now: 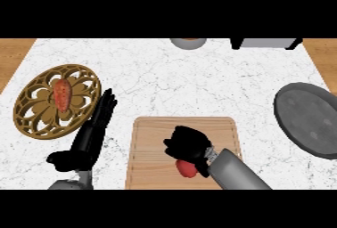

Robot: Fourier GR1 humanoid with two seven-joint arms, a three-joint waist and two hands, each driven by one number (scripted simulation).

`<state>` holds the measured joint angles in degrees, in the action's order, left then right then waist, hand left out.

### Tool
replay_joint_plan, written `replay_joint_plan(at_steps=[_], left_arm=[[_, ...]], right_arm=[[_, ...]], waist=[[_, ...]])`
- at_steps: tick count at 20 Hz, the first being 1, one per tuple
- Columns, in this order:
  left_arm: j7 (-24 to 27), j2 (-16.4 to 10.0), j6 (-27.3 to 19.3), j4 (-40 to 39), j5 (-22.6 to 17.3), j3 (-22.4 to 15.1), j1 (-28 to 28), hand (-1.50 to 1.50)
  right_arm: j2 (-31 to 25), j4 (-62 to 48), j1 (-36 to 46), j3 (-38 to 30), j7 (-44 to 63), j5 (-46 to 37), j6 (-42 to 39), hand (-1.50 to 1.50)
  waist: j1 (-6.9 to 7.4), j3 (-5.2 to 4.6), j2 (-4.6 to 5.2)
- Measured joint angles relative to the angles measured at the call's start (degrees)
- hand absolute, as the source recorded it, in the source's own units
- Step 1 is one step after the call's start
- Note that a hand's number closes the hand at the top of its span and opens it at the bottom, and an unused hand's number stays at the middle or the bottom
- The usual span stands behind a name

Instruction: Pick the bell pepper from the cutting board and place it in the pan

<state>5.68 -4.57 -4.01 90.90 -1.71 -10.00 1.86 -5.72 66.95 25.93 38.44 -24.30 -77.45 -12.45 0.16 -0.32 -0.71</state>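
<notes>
The pepper, at 6 o'clock on the board, is mostly hidden: only a red patch shows beneath the right hand and its forearm. The board's near edge is cut off at the bottom. At 3 o'clock the pan loses its right side to the edge. At 12 o'clock a grey round thing and at 1 o'clock a pale box show only their lower parts. At 9 o'clock, the red item on the trivet looks like a sweet potato.
</notes>
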Motion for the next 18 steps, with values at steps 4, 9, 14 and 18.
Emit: replay_joint_plan(at_steps=[4,9,14,18], left_arm=[[-0.46,-0.41,0.31,0.77,-0.4,0.59,-0.96,0.0],[-0.04,-0.96,-0.83,1.08,-0.66,2.56,-2.8,0.0],[-0.17,-0.77,-1.51,1.78,-0.52,2.84,-3.6,0.0],[0.18,-1.13,-0.64,1.52,-0.9,2.94,-3.79,0.0]], right_arm=[[-0.64,5.07,-3.82,-3.52,1.7,1.49,3.07,1.5],[-2.94,11.77,-14.61,-14.64,10.01,7.46,6.0,1.5],[-5.18,25.96,-25.16,-22.87,14.94,12.43,10.28,1.5],[-5.56,39.91,-33.41,-27.74,16.61,18.66,10.93,1.5]], waist=[[-0.82,0.05,0.17],[-4.7,0.26,-0.35],[-5.78,0.27,-0.61],[-4.88,0.26,-0.33]])
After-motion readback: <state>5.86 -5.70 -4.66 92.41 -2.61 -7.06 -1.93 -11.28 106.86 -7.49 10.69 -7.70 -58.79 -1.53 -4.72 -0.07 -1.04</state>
